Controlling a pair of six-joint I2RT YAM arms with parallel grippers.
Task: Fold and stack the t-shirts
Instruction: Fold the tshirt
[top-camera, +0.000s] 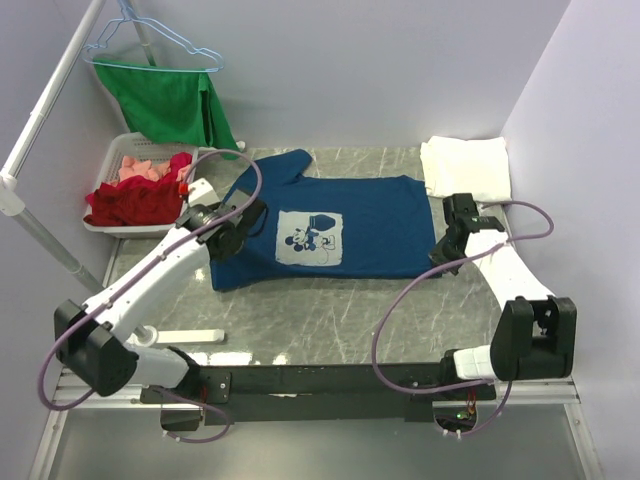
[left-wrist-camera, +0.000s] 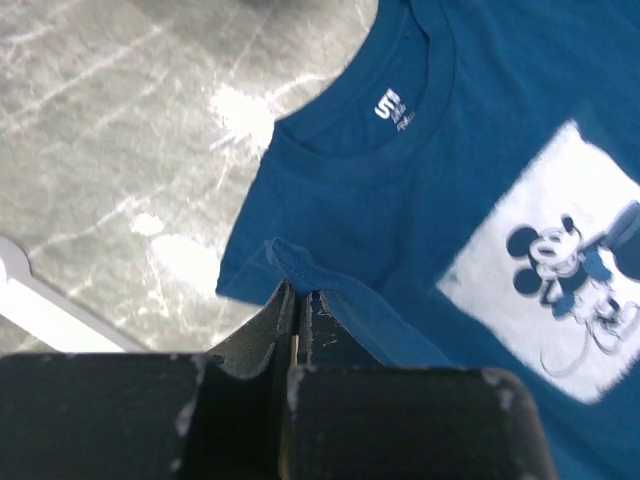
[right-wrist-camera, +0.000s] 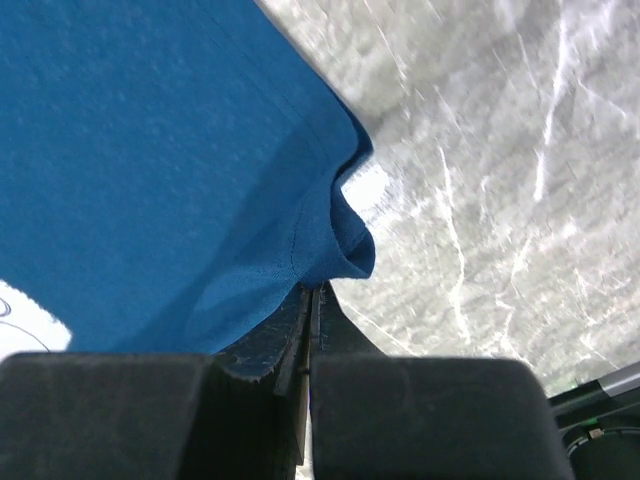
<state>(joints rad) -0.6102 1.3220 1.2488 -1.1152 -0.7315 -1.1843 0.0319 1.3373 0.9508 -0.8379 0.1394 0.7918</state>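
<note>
The navy blue t-shirt (top-camera: 360, 225) with the white mouse print (top-camera: 308, 240) lies spread on the marble table, collar to the left. My left gripper (top-camera: 222, 243) is shut on the shirt's near shoulder edge; in the left wrist view the gripper (left-wrist-camera: 298, 296) pinches a fold of blue cloth (left-wrist-camera: 400, 200). My right gripper (top-camera: 441, 247) is shut on the shirt's near hem corner; in the right wrist view the gripper (right-wrist-camera: 313, 292) pinches the blue hem (right-wrist-camera: 200, 180). The white t-shirt (top-camera: 465, 167) lies folded at the back right.
A white basket (top-camera: 125, 227) with red and pink clothes stands at the back left. A green cloth (top-camera: 175, 100) hangs on a hanger above it. A white flat piece (top-camera: 190, 336) lies near the left arm's base. Walls close in left and right.
</note>
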